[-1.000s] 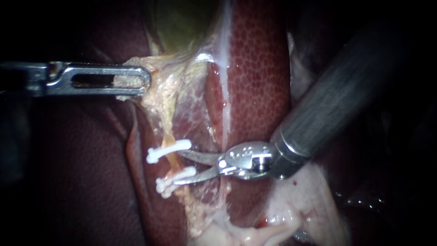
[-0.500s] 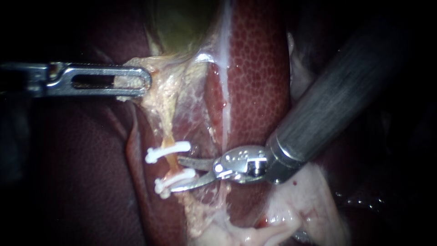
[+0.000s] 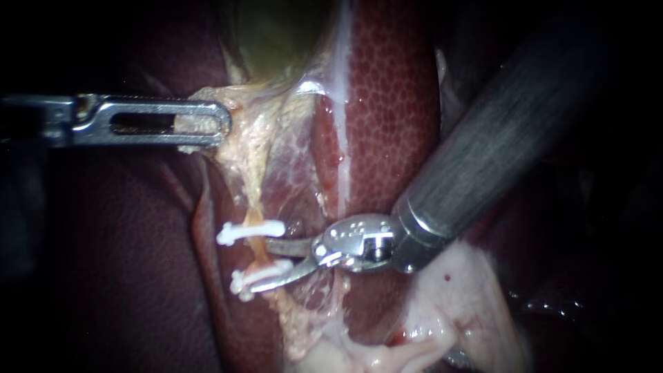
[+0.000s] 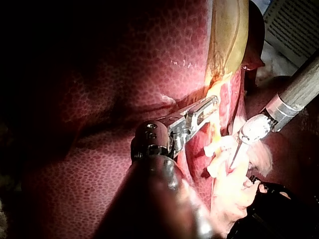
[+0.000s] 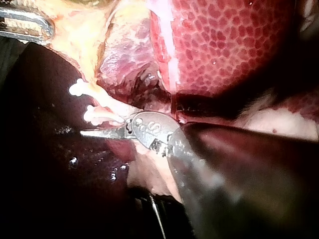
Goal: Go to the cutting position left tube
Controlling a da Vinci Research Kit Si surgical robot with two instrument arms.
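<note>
Right instrument (image 3: pixel 262 264): comes in from the upper right. Its two thin blades stand apart in a narrow V and have hold of nothing.
Blade placement: the upper blade points into the gap between the two white clips, its tip just beside the clipped tube (image 3: pixel 258 247). The lower blade lies along the lower clip (image 3: pixel 262 275); whether it touches the clip I cannot tell.
Clipped tube: runs down from the pale tissue (image 3: pixel 255 145), crossed by the upper clip (image 3: pixel 252 231) and the lower clip. The bare stretch between them looks like the place meant for the cut.
Left instrument (image 3: pixel 217 124): its jaws are closed on the pale tissue under the gallbladder (image 3: pixel 276 34) and draw it sideways. This is probably to hold the tube taut and clear of the liver (image 3: pixel 387 103).
Step in hand: the approach seems nearly complete, with the open blades set to straddle the tube.
Risk: with the lower blade so near the lower clip, closing here might catch the clip rather than the tube alone.
</note>
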